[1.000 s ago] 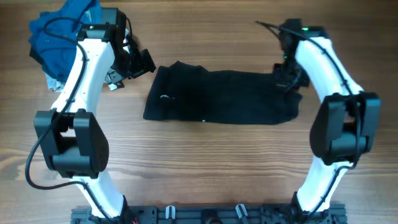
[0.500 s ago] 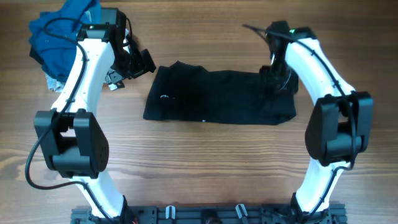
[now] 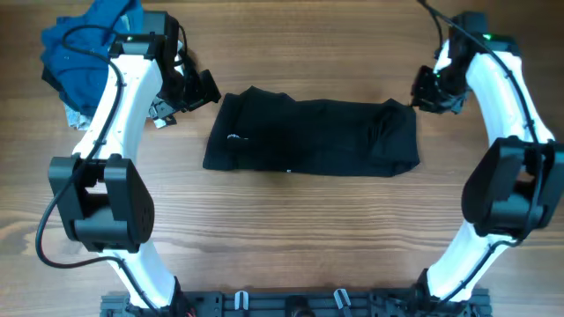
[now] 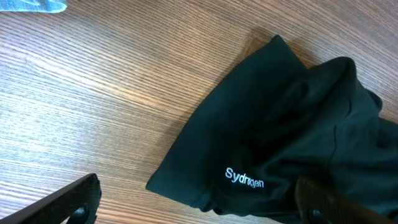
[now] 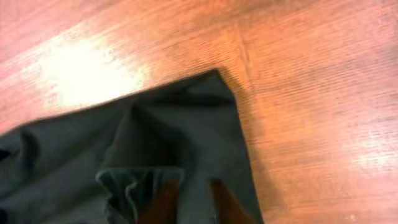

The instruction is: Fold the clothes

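A black garment (image 3: 308, 136) lies flat on the wooden table as a wide folded rectangle, with small white lettering (image 3: 233, 137) near its left end. My left gripper (image 3: 198, 88) is open and empty, just off the garment's upper left corner. In the left wrist view its fingers (image 4: 196, 199) are spread wide over the garment (image 4: 280, 124) and the lettering (image 4: 244, 179). My right gripper (image 3: 427, 92) is by the upper right corner. In the blurred right wrist view its fingers (image 5: 196, 199) are a little apart above the garment (image 5: 174, 130), beside a bunched hem (image 5: 140, 180).
A pile of blue clothes (image 3: 79, 53) lies at the back left of the table, behind the left arm. A piece of light blue denim lies by the left gripper. The arm bases and a rail (image 3: 291, 304) line the front edge.
My right gripper moved in from the garment's right edge over the cloth, then pulled back up and to the right. The right edge now sits slightly further in. The left arm has not moved.
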Tool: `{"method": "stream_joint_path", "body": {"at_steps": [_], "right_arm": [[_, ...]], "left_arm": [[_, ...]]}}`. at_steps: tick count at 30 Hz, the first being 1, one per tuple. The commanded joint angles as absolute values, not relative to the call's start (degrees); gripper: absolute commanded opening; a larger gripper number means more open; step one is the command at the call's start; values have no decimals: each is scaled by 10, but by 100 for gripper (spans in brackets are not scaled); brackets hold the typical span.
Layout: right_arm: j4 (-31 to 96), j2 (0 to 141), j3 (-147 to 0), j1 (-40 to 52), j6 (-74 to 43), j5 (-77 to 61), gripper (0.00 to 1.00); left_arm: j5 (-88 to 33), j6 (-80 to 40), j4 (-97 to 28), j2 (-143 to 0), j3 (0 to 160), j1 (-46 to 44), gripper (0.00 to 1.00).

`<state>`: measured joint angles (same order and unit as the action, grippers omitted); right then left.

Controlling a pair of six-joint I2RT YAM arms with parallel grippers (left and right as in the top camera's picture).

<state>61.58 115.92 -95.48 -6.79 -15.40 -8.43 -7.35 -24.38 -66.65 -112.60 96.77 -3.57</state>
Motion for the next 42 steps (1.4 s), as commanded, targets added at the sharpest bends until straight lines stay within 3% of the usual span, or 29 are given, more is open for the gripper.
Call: {"method": "stream_joint_path", "body": {"at_steps": [1, 15, 25, 31, 32, 33, 34, 35, 36, 42], "right_arm": [[584, 1149, -906, -76, -152, -117, 4], [469, 1150, -810, -52, -152, -258, 4], [458, 1150, -810, 23, -171, -257, 4], [536, 1123, -881, -21, -148, -245, 6], [552, 1108, -891, -39, -131, -245, 13], [563, 1096, -897, -56, -114, -245, 27], [571, 1085, -899, -71, -95, -244, 44], [583, 1072, -899, -92, -68, -244, 70], [596, 1068, -899, -114, -41, -244, 76], [592, 1099, -845, -175, 1, -251, 85]], "left_arm": [[-79, -245, -668, -1125, 974, -31, 100], [-79, -245, -667, -1125, 974, -31, 100], [-79, -245, -667, -1125, 974, -31, 100], [-79, -245, -669, -1125, 974, -31, 100], [-79, -244, -669, -1125, 974, -31, 100], [-79, -245, -669, -1125, 974, -31, 100], [-79, -245, -669, -1125, 974, -31, 100], [-79, -245, -669, -1125, 974, -31, 100], [-79, -245, -669, -1125, 974, -31, 100], [-79, -245, -669, -1125, 974, -31, 100]]}}
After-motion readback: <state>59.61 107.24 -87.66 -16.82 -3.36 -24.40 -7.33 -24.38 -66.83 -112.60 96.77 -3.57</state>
